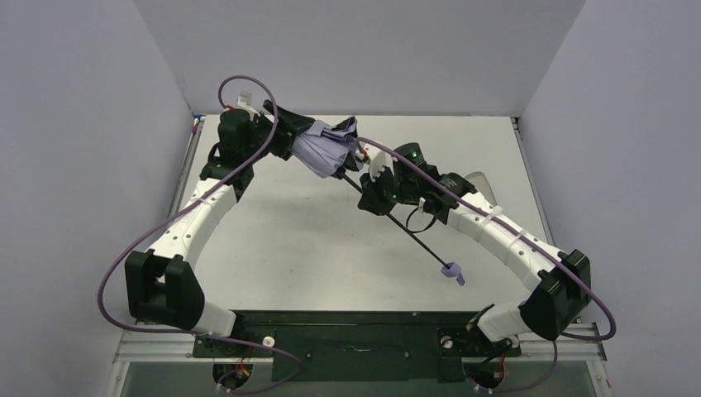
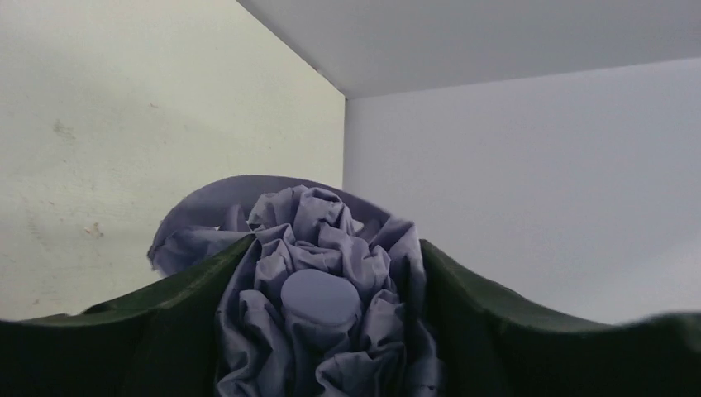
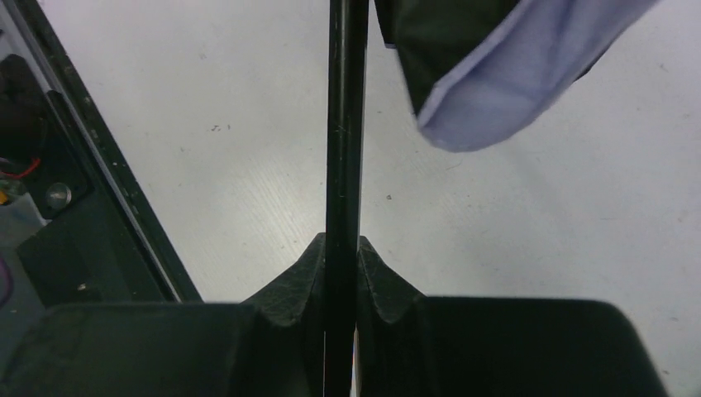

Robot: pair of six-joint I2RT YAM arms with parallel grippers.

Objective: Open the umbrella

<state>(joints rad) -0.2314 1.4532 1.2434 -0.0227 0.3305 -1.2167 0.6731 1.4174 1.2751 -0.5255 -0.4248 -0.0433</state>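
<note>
While left gripper (image 1: 307, 142) stands open around umbrella (image 1: 329, 150) canopy by far edge, shaft (image 1: 417, 240) slants toward near-right corner; right gripper (image 1: 376, 192) pinches it mid-length.

Your left gripper (image 1: 296, 139) stands open around the bunched lavender canopy (image 1: 325, 150) of the umbrella near the far edge of the white table (image 1: 281, 248), while your right gripper (image 1: 374, 192) sits closed on the thin black shaft (image 1: 423, 246) just below the fabric. The shaft slants toward the near right and ends in the small lavender handle (image 1: 451, 271), close beside your right arm. Both arms rise from the black base plate (image 1: 355, 339) at the near edge
</note>
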